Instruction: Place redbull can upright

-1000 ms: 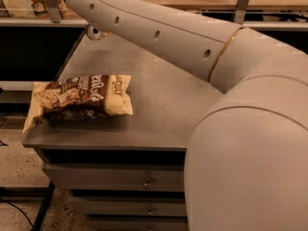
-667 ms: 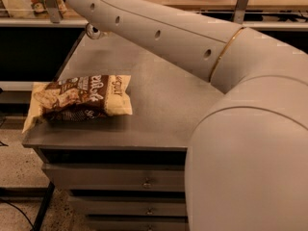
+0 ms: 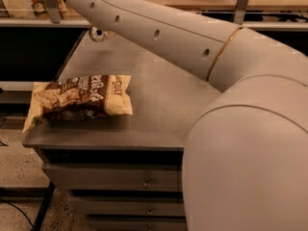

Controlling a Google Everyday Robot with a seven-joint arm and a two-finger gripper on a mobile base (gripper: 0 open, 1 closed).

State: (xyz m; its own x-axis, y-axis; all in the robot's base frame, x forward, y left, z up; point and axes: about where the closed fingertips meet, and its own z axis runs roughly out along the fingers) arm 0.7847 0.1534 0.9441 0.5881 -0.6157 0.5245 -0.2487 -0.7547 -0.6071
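The robot's pale arm (image 3: 159, 30) fills the right side and the top of the camera view. It rises from a bulky rounded joint at the near right, passes a thin brass-coloured band, and reaches out over the grey metal surface (image 3: 159, 95) towards its far left corner. The arm runs to the top left of the view, and the gripper at its end is shut.

The redbull can cannot be picked out with certainty. The nearest likeness is a small silvery ring (image 3: 98, 32) with a dark centre, just under the arm near the far left corner. I cannot tell whether this is a can's top or a part of the arm.

A brown-and-cream snack bag (image 3: 79, 100) lies flat near the front left corner, with its left end hanging slightly over the left edge. Below the front edge are drawers (image 3: 115, 177) with small knobs. Behind the surface runs a wooden shelf (image 3: 202, 1) on metal posts.
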